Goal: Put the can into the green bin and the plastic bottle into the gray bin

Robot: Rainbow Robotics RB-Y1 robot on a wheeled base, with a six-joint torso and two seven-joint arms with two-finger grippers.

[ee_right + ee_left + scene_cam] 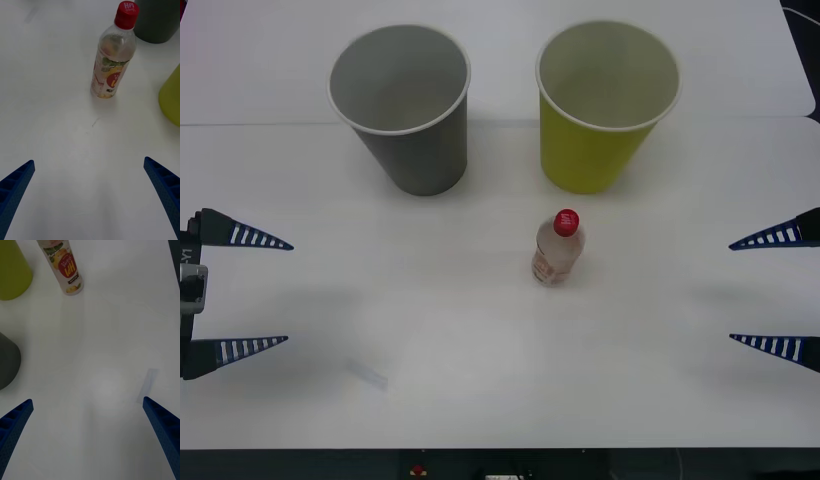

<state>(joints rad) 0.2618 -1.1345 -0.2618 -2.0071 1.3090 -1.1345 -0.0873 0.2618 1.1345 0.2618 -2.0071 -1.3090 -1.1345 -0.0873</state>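
Front view: small clear plastic bottle (558, 250) with red cap stands upright at six o'clock from the yellow-green paper cup (600, 110), gray paper cup (405, 110) at ten o'clock. Left gripper (255, 292) and right gripper (765, 290) both gape, holding nothing.

Bright, even overhead light; white table (480, 330) looks light grey, little texture. Shadows soft & faint: pale smudge at 3 o'clock of the plastic bottle (558, 250) in front view, weak grey patches on table by left gripper (288, 292) and right gripper (729, 292). No hard glare; small highlights on bottle's clear shoulder (112, 39) in right wrist view. Front view slightly soft overall. Wrist views: blue fingers (15, 423) at edge a bit blurred, mid-table sharper.
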